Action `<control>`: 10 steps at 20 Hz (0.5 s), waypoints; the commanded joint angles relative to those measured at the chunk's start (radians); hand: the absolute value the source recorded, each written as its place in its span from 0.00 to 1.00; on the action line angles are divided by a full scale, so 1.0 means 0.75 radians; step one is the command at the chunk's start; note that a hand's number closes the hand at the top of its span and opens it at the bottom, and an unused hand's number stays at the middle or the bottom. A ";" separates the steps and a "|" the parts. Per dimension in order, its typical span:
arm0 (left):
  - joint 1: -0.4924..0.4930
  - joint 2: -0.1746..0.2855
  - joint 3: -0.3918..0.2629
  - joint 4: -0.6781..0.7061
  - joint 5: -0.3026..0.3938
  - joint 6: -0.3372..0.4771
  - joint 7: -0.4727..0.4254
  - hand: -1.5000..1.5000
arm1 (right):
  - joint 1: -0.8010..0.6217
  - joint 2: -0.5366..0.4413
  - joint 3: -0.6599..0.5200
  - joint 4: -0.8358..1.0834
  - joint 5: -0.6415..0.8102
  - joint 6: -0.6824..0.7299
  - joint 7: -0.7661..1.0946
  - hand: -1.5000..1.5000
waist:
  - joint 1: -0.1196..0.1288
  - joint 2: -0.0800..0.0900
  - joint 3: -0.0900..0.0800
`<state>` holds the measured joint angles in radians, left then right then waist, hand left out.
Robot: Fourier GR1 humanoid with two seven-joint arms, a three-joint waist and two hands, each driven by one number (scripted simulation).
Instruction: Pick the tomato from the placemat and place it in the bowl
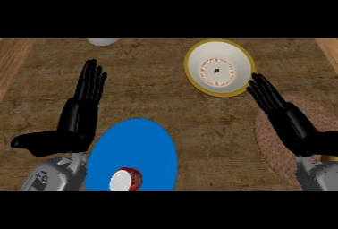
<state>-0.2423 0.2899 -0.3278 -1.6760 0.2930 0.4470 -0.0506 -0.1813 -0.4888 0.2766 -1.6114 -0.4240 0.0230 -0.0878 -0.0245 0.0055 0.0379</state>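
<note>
**Both hands open, tomato all but hidden at the placemat**

The right hand (297,125) lies over the woven, brownish placemat (277,150) at the right edge of the wooden counter (158,94). Its fingers are straight and released, grasping nothing, and point far and left. Their tips end just beside the near right rim of the bowl (219,67). The bowl is white inside with a yellow rim and a reddish pattern on its floor, and nothing lies in it.

The tomato is not plainly in sight. Only a red sliver (318,130) shows at the right side of that hand, above the placemat, and whether this is the tomato cannot be told.

The left hand (76,118) rests at the left, fingers straight and pointing far, thumb stuck out to the left — it holds nothing. Just right of it lies a blue plate (142,143), with a small round thing (125,179), red-sided and white-topped, on its near part. A pale object (103,41) is cut off at the far edge — too little of it shows to name it.
</note>
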 commanded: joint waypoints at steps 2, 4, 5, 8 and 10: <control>0.026 0.064 -0.033 0.068 -0.026 -0.083 0.015 0.50 | 0.137 -0.017 -0.197 -0.013 0.060 -0.213 -0.118 1.00 | -0.031 -0.011 -0.050; 0.059 0.106 -0.090 0.063 -0.051 -0.113 0.058 0.50 | 0.165 -0.006 -0.355 0.008 0.110 -0.426 -0.174 1.00 | -0.094 -0.023 -0.048; 0.092 0.125 -0.094 0.072 -0.046 -0.136 0.050 0.50 | 0.190 -0.030 -0.454 0.029 0.115 -0.496 -0.204 1.00 | -0.126 -0.025 -0.048; 0.140 0.138 -0.136 0.087 -0.026 -0.185 0.073 0.50 | 0.319 -0.174 -0.547 0.226 0.347 -0.743 -0.111 1.00 | -0.156 0.001 -0.058; 0.104 0.161 -0.164 0.070 -0.003 -0.277 0.100 0.50 | 0.376 0.070 -0.561 0.188 0.274 -0.864 -0.238 0.00 | -0.058 -0.010 -0.048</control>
<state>-0.1722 0.3798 -0.4173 -1.6250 0.2738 0.3179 -0.0014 0.0181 -0.5276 -0.0598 -1.5110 -0.2497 -0.4402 -0.2013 -0.1001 -0.0001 0.0002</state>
